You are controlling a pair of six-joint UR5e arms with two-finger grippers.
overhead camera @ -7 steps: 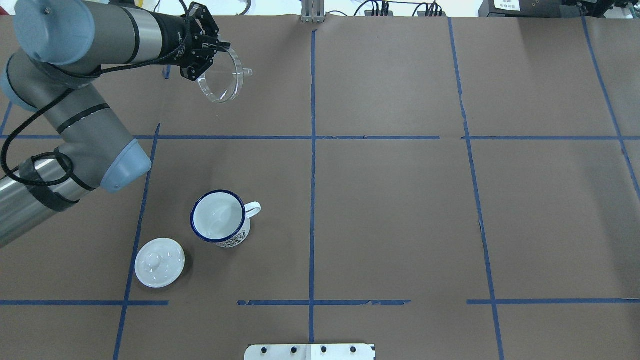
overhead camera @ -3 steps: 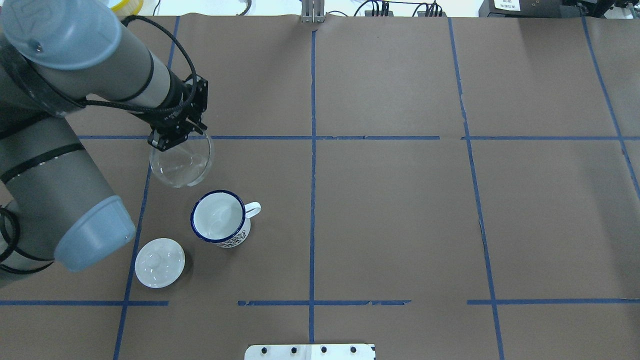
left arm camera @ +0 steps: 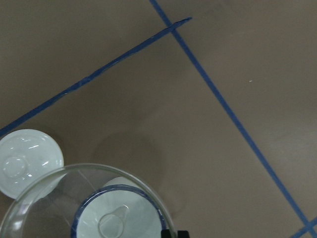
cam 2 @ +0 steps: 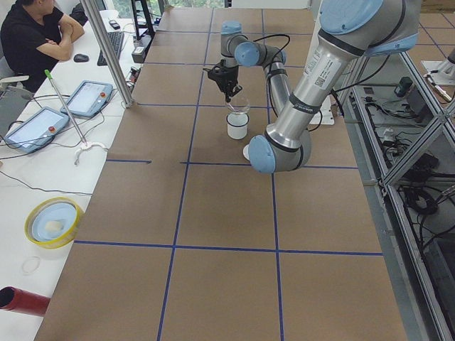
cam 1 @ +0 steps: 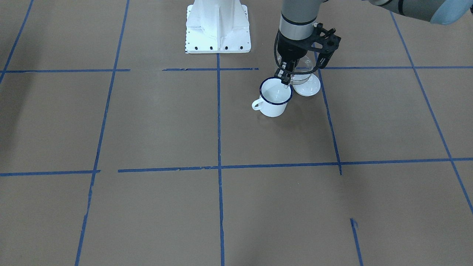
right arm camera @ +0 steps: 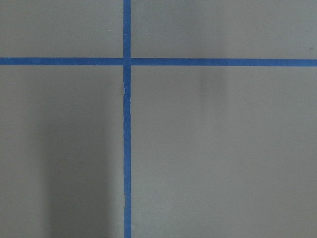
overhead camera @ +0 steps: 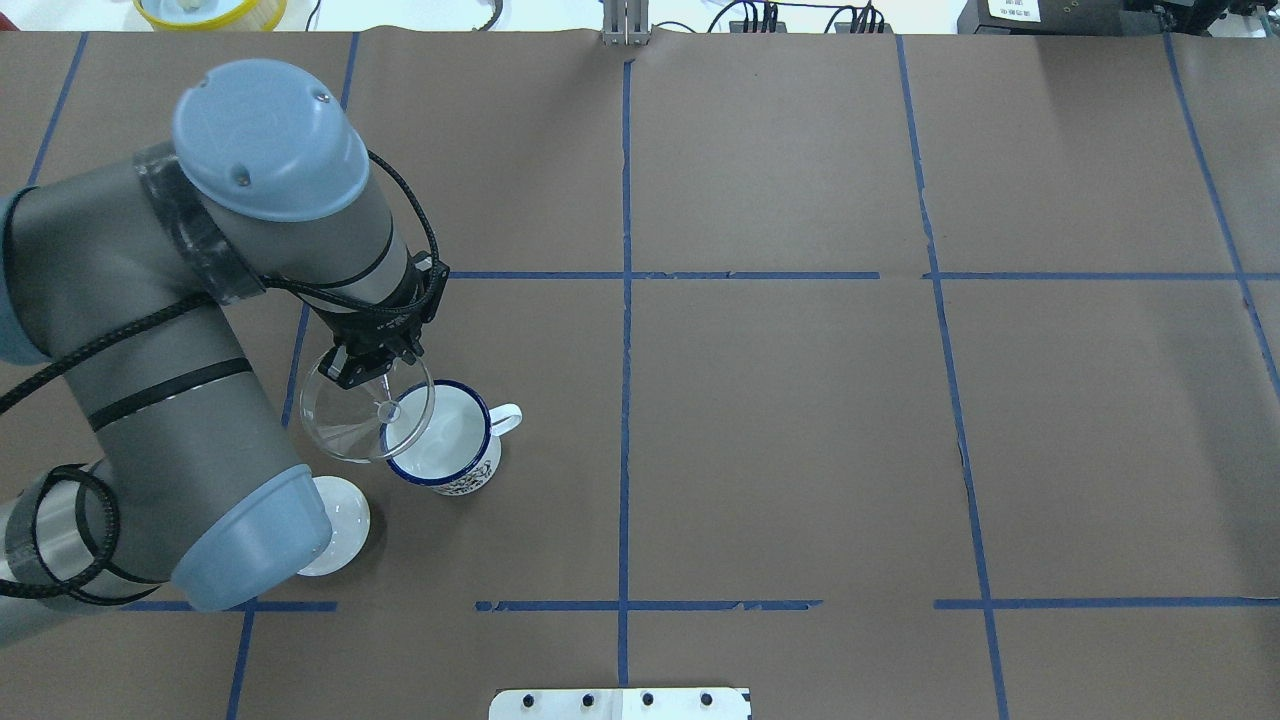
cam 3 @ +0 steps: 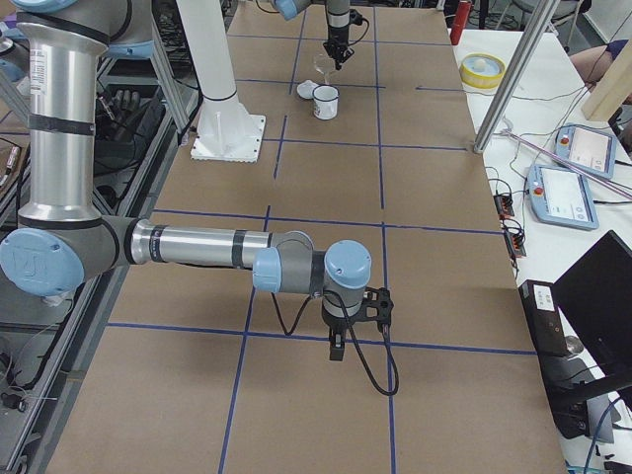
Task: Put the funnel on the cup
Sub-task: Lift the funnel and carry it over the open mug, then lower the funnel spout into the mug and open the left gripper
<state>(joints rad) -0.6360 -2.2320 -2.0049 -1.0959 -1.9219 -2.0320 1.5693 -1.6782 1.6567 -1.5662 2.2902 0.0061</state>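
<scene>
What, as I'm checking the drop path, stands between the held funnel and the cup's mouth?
Nothing visible. The left gripper holds the funnel just above the cup, whose mouth is open and empty; the white lid lies beside it, apart.

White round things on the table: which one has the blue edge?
The white enamel mug with the loop handle; its rim is dark blue. The flat white knobbed lid beside it is all white.

A brown table (overhead camera: 800, 450) gridded with blue tape (overhead camera: 625, 450); alongside, a white bench (cam 2: 43, 170) holding two tablets (cam 2: 89, 98) and a yellow bowl (cam 2: 53, 222).
</scene>
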